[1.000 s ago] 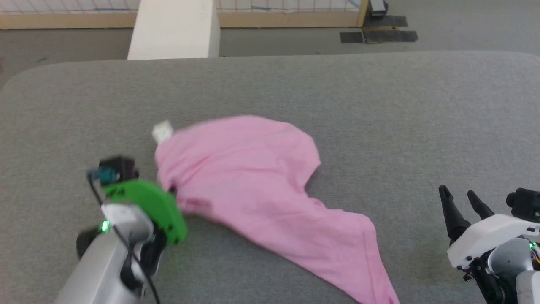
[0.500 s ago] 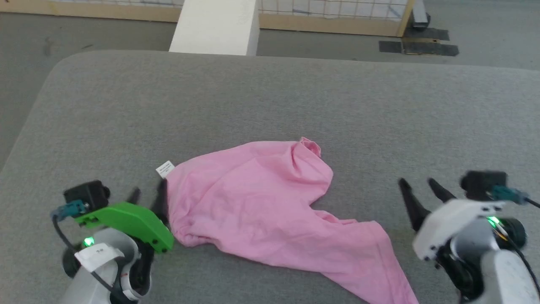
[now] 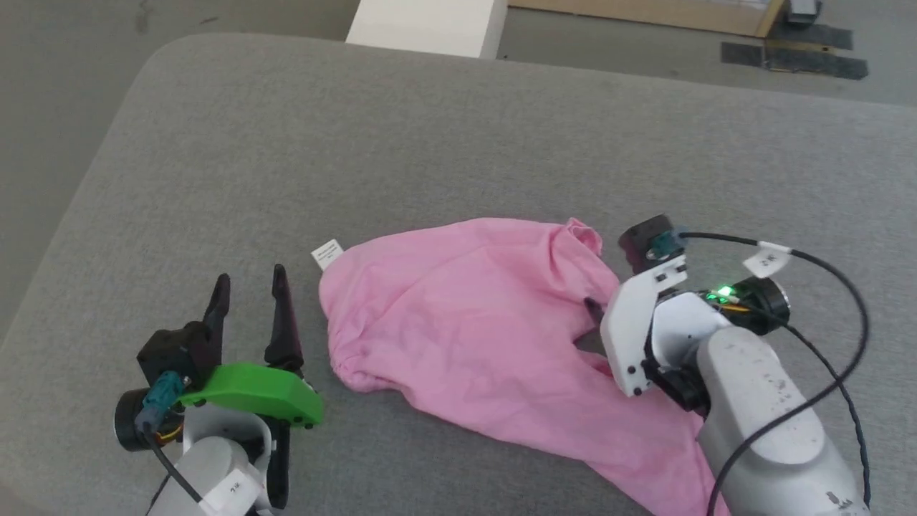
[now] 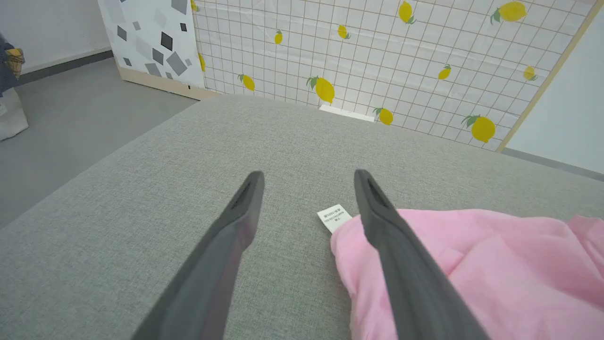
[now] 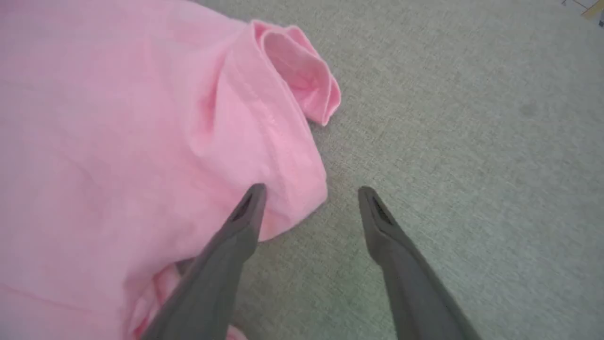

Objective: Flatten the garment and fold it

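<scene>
On the grey cushion point(image 3: 430, 129) lay the crumpled garment point(image 3: 466, 308). The left gripper point(image 3: 250, 275) beside it and the right gripper point(image 5: 311, 189) at its edge both stood spread and empty.

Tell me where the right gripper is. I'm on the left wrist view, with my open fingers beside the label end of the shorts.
Observer: The right gripper is at the garment edge on the side opposite yours.
Operator: Open or shut?
Observer: Open. One finger is over pink cloth and the other over the bare grey surface, with the cloth's edge between them and nothing clamped.
Operator: Is the cloth flat there?
Observer: No. A rolled fold sits just beyond its fingertips.
</scene>
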